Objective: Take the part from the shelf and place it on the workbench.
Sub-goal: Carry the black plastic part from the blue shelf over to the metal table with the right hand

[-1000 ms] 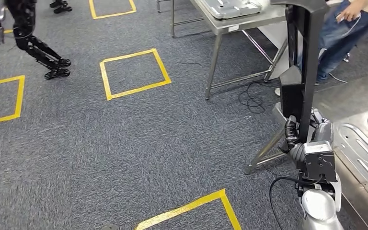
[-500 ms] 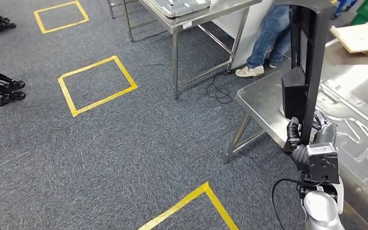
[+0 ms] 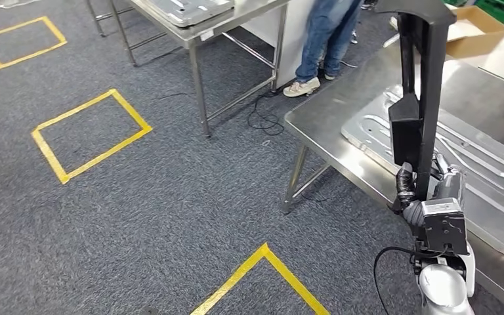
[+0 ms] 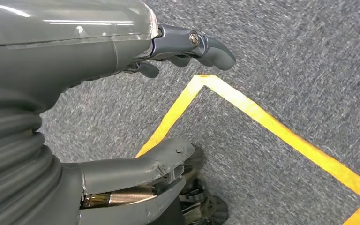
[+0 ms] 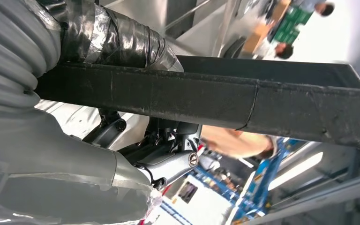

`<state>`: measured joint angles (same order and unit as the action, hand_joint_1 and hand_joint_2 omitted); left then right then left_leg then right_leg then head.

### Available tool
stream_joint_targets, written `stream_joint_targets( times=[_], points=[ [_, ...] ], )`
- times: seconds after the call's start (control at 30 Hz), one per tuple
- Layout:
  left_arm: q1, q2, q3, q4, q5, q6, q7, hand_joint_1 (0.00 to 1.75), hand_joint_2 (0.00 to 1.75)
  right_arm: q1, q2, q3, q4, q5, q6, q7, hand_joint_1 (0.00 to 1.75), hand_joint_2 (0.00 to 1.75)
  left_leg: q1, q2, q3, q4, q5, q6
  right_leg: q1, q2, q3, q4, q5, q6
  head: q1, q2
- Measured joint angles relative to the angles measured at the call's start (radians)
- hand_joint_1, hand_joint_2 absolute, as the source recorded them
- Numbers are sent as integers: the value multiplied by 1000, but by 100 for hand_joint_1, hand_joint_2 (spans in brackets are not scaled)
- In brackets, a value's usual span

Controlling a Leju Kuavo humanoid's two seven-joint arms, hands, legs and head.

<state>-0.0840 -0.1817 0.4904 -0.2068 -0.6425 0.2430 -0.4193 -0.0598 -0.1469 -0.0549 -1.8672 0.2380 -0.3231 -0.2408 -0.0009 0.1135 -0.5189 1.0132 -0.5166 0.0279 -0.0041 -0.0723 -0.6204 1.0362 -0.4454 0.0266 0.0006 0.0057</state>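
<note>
Black and upright, the part (image 3: pixel 420 98) is gripped at its lower end by the right hand (image 3: pixel 412 190) in the head view, beside the steel table (image 3: pixel 315 125), where a pressed metal panel (image 3: pixel 472 170) lies. A person's jeans-clad legs (image 3: pixel 325 33) are seen behind the table, and yellow tape squares (image 3: pixel 88 134) on the grey carpet.

From the left wrist, the left hand (image 4: pixel 122 93) is seen over the carpet — fingers (image 4: pixel 211 47) spread, nothing held.

From the right wrist, the taped fingers (image 5: pixel 112 40) are wrapped around the part's bar.
</note>
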Motion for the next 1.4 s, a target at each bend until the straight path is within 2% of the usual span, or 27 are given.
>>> stream_joint_targets(
  times=[0.03, 0.07, 0.13, 0.2, 0.27, 0.3, 0.33, 0.4, 0.43, 0.5, 0.53, 0.57, 0.63, 0.7, 0.77, 0.8, 0.87, 0.9, 0.97, 1.0, 1.07, 1.13, 1.2, 1.27, 1.3, 1.33, 1.4],
  points=[
    [0, 0, 2, 0, 1, 0, 0, 0, 175, 1, 0, -1, 0, 0, 0, 0, 175, 175, 0, 11, 3, -1, -3, -5, -1, 14, -1, -1, 1, -6, 0, 0],
    [-1, 0, 3, 0, 2, -1, -1, 0, 175, 3, 0, -2, -1, 1, 0, 0, 175, 175, 2, 7, 5, 4, -10, -10, -2, 27, -1, -3, 2, -12, 0, 0],
    [-2, 0, 4, 0, 3, -3, -3, 0, 175, 5, -1, -5, -2, 3, 1, 0, 175, 175, 6, -39, -16, 60, -50, -16, -6, 50, 2, -7, 5, -25, 0, 0],
    [0, 0, 5, 0, 3, -4, -3, 0, 175, 6, -1, -6, -2, 5, 3, 1, 175, 175, 8, -91, -77, 185, -110, -16, -5, 74, 2, -8, 6, -35, -1, 0],
    [5, 0, 7, 0, 3, -4, -3, 0, 175, 7, -1, -7, -2, 8, 5, 2, 175, 175, 7, -104, -130, 280, -130, -13, -1, 104, 2, -7, 6, -38, 0, 0],
    [7, 0, 8, 0, 2, -5, -2, 0, 175, 7, -1, -7, -2, 10, 5, 2, 175, 175, 7, -106, -136, 278, -111, -10, 0, 120, 2, -6, 6, -38, 0, 0],
    [7, 0, 8, 0, 1, -6, -2, 0, 175, 7, -1, -7, -2, 12, 5, 3, 175, 175, 7, -111, -125, 240, -77, -5, 1, 137, 2, -4, 6, -38, 0, 0],
    [6, 1, 9, 0, -1, -9, 0, 0, 175, 7, -1, -7, -2, 15, 6, 4, 175, 175, 7, -151, -78, 115, -3, 6, 2, 166, 1, 1, 6, -36, 0, 0],
    [5, 2, 10, 0, -2, -10, 0, 0, 175, 7, -1, -7, -2, 15, 7, 4, 175, 175, 8, -173, -60, 67, 16, 9, 1, 179, -2, 4, 6, -32, 0, 0],
    [2, 3, 11, 0, -4, -11, 1, 0, 175, 7, -1, -7, -2, 16, 8, 5, 175, 175, 5, -192, -47, 30, 23, 12, -5, 202, -11, 6, 10, -20, 0, 0],
    [1, 3, 11, 0, -4, -11, 1, 0, 175, 8, -1, -7, -2, 16, 8, 6, 175, 175, 4, -181, -45, 25, 26, 13, -8, 215, -14, 4, 13, -12, 0, 0],
    [-1, 3, 11, 0, -5, -11, 1, 0, 175, 11, -2, -8, -2, 16, 8, 6, 175, 175, 4, -168, -41, 18, 31, 17, -10, 216, -16, 5, 14, -7, 0, 0],
    [-3, 2, 12, 0, -5, -12, 1, 0, 175, 11, -6, -12, -2, 16, 8, 6, 175, 175, 6, -142, -33, -1, 42, 28, -6, 171, -33, 39, -10, 2, 1, 0],
    [-2, 1, 12, 0, -4, -15, 1, 0, 175, 9, -8, -14, -2, 17, 9, 7, 175, 175, 4, -116, -29, -10, 47, 33, -5, 105, -80, 139, -67, 9, 3, 0],
    [2, 1, 12, 0, 0, -19, 5, 0, 175, 9, -9, -14, 1, 17, 10, 10, 175, 175, 3, -86, -29, -10, 44, 33, -12, 82, -125, 233, -103, 17, 2, 0],
    [3, 1, 13, 0, 2, -22, 8, 0, 175, 10, -9, -14, 3, 18, 12, 12, 175, 175, 3, -71, -29, -9, 42, 32, -16, 76, -127, 239, -97, 20, 2, 0],
    [3, 2, 15, 0, 5, -29, 11, 0, 175, 10, -9, -15, 6, 20, 17, 17, 175, 175, 3, -44, -26, -7, 37, 27, -21, 55, -75, 150, -43, 24, 2, 0],
    [2, 2, 16, 0, 5, -31, 12, 0, 175, 9, -9, -15, 6, 22, 18, 18, 175, 175, 2, -33, -24, -6, 33, 22, -18, 29, -38, 85, -21, 23, 2, 0],
    [2, 2, 18, 0, 6, -34, 13, 0, 175, 8, -9, -15, 6, 27, 19, 21, 175, 175, -3, -12, -18, -3, 25, 11, -10, -3, 6, 2, 1, 12, 2, 0],
    [2, 2, 19, 0, 7, -35, 13, 0, 175, 7, -9, -15, 6, 29, 19, 23, 175, 175, -5, -2, -15, -3, 21, 5, -5, -4, 9, -8, -2, 5, 1, 0],
    [1, 2, 20, 0, 8, -36, 14, 0, 175, 8, -10, -15, 6, 34, 19, 25, 175, 175, -3, 14, -9, -2, 14, -7, -5, 23, 9, -11, 1, -9, 1, 0],
    [-1, 2, 22, 0, 8, -37, 14, 0, 175, 8, -10, -15, 6, 36, 18, 27, 175, 175, 2, -22, -18, 33, -14, -17, -9, 48, 13, -17, 4, -22, 1, 0],
    [0, 2, 25, 0, 8, -37, 14, 0, 175, 7, -10, -15, 7, 37, 18, 30, 175, 175, 6, -82, -72, 151, -75, -20, -8, 72, 15, -19, 5, -33, 0, 0],
    [4, 2, 27, 0, 8, -37, 14, 0, 175, 8, -9, -15, 9, 37, 19, 33, 175, 175, 7, -104, -136, 271, -117, -18, -4, 100, 14, -16, 4, -38, 0, 0],
    [6, 2, 28, 0, 8, -37, 14, 0, 175, 9, -9, -15, 10, 38, 19, 33, 175, 175, 6, -107, -150, 289, -109, -16, -2, 116, 14, -14, 3, -39, 0, 0],
    [8, 2, 28, 0, 8, -37, 15, 0, 175, 10, -9, -15, 11, 38, 19, 34, 175, 175, 6, -110, -146, 267, -83, -13, 0, 132, 14, -11, 2, -39, 0, 0],
    [8, 2, 29, 0, 7, -37, 15, 0, 175, 10, -9, -15, 12, 41, 18, 35, 175, 175, 6, -139, -100, 146, -7, -3, 0, 163, 13, -6, 0, -38, 1, 0]
  ],
)
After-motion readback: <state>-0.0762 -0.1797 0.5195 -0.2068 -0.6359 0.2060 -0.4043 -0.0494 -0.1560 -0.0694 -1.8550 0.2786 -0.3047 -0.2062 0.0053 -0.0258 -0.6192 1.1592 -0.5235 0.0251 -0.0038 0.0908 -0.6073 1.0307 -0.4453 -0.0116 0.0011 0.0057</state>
